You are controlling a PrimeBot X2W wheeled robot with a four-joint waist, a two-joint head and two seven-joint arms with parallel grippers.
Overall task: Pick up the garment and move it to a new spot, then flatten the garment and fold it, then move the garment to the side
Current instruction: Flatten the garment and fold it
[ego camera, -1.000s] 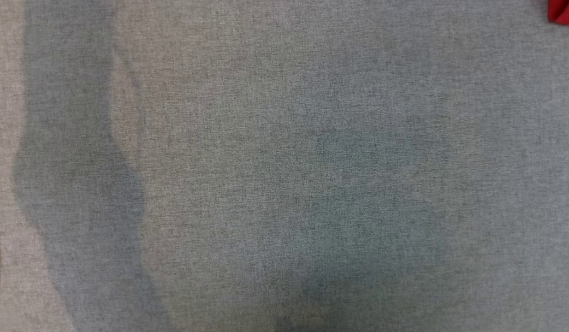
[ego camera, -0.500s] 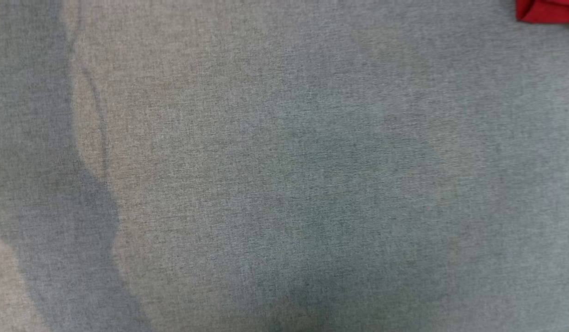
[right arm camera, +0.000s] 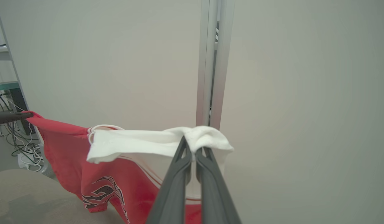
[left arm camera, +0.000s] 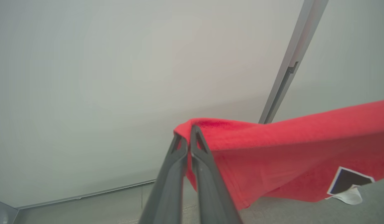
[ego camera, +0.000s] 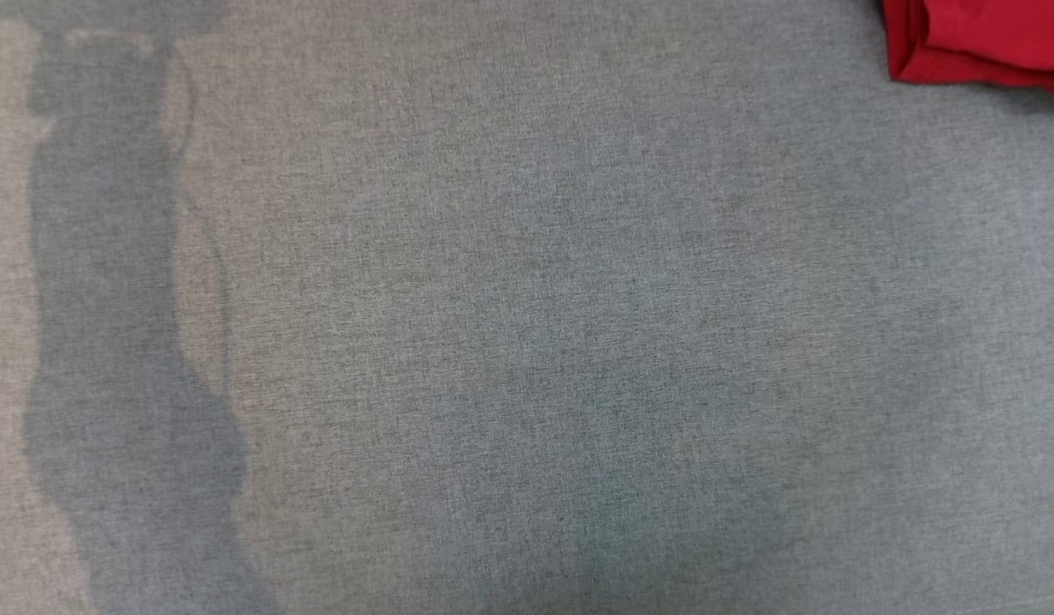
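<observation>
The garment is red with white trim and a dark printed pattern. A corner of the garment [ego camera: 980, 43] lies at the top right of the head view, on the grey table cloth [ego camera: 527, 342]. In the left wrist view my left gripper [left arm camera: 188, 140] is shut on a red edge of the garment [left arm camera: 288, 155], which hangs stretched away to the right. In the right wrist view my right gripper [right arm camera: 191, 146] is shut on a white part of the garment [right arm camera: 142, 143], the red body [right arm camera: 70, 155] hanging below to the left, where the left gripper's dark fingers [right arm camera: 10, 117] hold the far end.
A pale wall with a metal post [right arm camera: 212, 62] stands behind the table. Cables [right arm camera: 21, 146] and shelving sit at the left of the right wrist view. Arm shadows fall on the left of the cloth [ego camera: 117, 342].
My arms have moved, bringing more of the red garment into the top right corner. The arm shadow on the left has changed shape.
</observation>
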